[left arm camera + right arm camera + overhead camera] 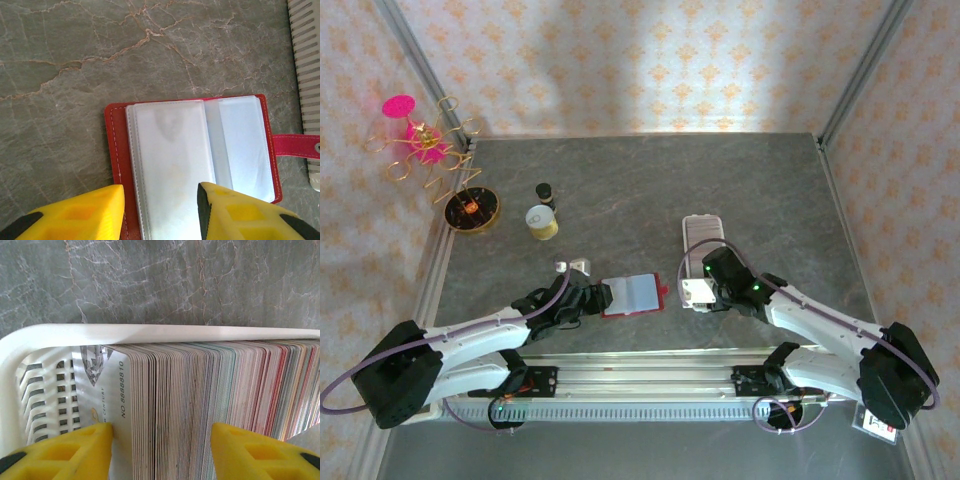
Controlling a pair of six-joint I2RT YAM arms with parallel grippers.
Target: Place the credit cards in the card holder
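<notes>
Over the basket (150,332), my right gripper (161,450) stands spread astride some cards (175,405); my left gripper (160,215), also spread, straddles the wallet (117,150).

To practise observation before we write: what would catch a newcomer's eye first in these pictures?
The open red card holder lies mid-table, clear sleeves showing. To its right, a white basket is packed with credit cards standing on edge. At the back left stands a pink-and-gold wire ornament.
</notes>
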